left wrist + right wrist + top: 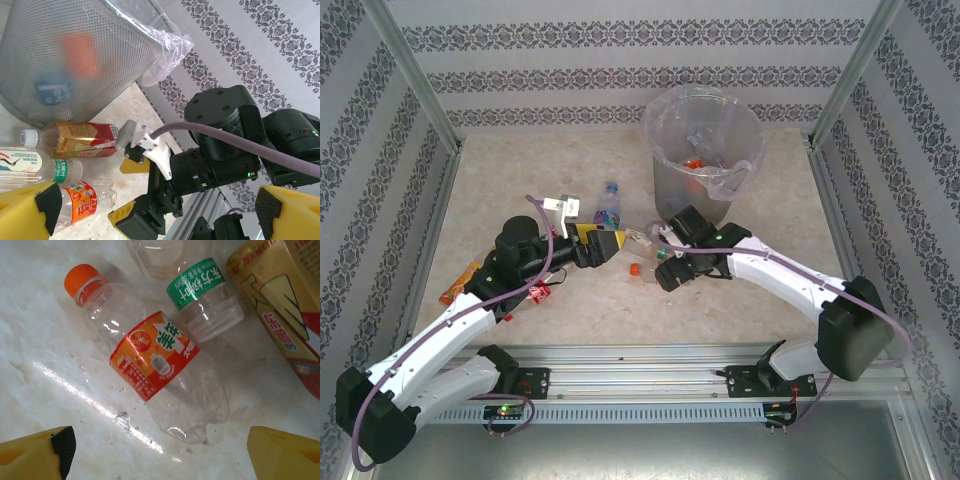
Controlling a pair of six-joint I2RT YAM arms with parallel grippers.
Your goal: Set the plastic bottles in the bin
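Right gripper is wide open, yellow fingers spread either side of the base end of the orange-label bottle, low over it and not touching as far as I can see. That bottle lies flat on the table, orange cap pointing away from the fingers. Just beside it is a green-label bottle, looks like they touch, and past that a brown-label bottle. From the left wrist view those three lie side by side at the foot of the bin, brown one closest to it. Left gripper is fully open too, holding nothing, aimed at the same bunch from the other side, so both grippers sit close together mid-table. Bin stands upright at the far side, right of centre, lined with a clear bag that flops over the rim, and it's got a few bottles inside, one with something orange on it. More bottles lie loose: a blue-cap bottle left of the bin, plus an orange bottle and a red-label bottle near the left arm.
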